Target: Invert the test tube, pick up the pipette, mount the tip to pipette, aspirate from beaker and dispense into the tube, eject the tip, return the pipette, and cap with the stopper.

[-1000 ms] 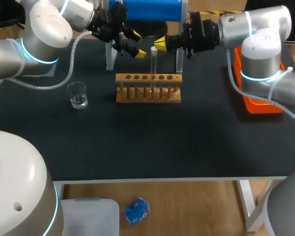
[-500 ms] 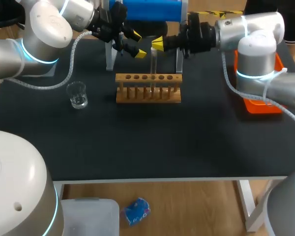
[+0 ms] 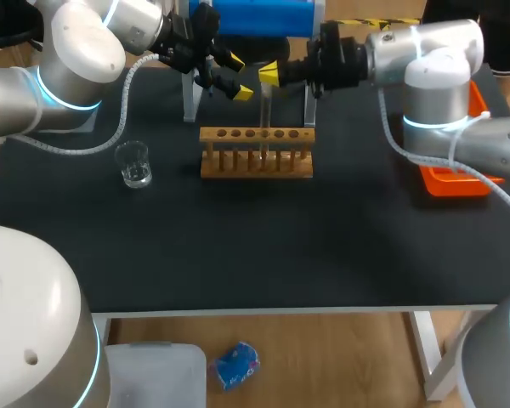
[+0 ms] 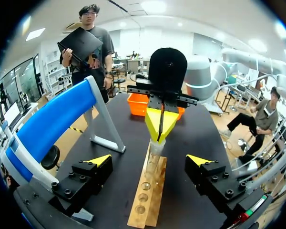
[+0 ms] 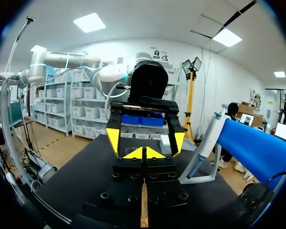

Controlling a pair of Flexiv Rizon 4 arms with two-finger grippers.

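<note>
Two yellow-tipped pincers meet at the clear glass test tube [image 3: 264,115], which stands upright in the slotted wooden rack [image 3: 257,161]. My left gripper [image 3: 238,76] gapes wide. My right gripper [image 3: 269,74], tips pressed together, has slid leftward to the tube's rim.

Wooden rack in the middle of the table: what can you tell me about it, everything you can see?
The wooden rack looks like pale, unpainted wood: a long top bar with a single row of round holes, a lower bar beneath, and thin rods joining the two. It stands level on the black table, towards the far side. One clear test tube stands upright in a hole near the middle; the other holes are empty. Only the table and the tube touch it.
</note>
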